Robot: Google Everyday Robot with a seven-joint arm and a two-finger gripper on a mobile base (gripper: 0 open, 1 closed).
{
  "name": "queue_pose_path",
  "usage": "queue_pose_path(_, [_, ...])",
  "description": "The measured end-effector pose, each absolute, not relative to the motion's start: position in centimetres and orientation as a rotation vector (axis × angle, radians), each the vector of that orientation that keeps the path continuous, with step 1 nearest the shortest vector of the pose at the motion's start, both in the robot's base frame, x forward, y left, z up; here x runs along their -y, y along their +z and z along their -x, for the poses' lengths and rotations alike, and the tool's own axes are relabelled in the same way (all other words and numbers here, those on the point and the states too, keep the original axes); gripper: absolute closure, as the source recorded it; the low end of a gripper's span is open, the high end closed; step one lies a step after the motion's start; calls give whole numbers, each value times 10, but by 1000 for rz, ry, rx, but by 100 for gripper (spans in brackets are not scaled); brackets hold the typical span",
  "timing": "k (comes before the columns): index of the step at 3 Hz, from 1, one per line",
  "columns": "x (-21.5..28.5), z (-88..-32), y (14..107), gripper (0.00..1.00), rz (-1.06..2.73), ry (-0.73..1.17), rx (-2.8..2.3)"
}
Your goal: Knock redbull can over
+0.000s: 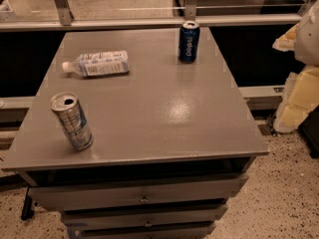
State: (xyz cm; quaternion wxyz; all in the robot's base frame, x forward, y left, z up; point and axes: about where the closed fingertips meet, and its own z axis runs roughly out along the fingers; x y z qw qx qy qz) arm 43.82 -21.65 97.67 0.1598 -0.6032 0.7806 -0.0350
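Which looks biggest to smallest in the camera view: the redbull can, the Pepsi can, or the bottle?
1. Lying bottle and redbull can: the can looks bigger.
2. Pepsi can: smallest-looking, but farthest back, so unsure.
The gripper isn't visible anywhere over the table.

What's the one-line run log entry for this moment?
redbull can: upright, front-left on table | Pepsi can: upright, far edge | bottle: lying, back-left | gripper: in view, right edge | task: not done
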Motion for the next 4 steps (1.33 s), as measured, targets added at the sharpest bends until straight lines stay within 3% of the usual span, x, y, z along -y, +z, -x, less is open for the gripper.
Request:
queue_pose_path(2, [213, -439, 977, 0, 1701, -73, -2211])
queue_pose_path(4, [136, -432, 947, 0, 1549, 232, -2060])
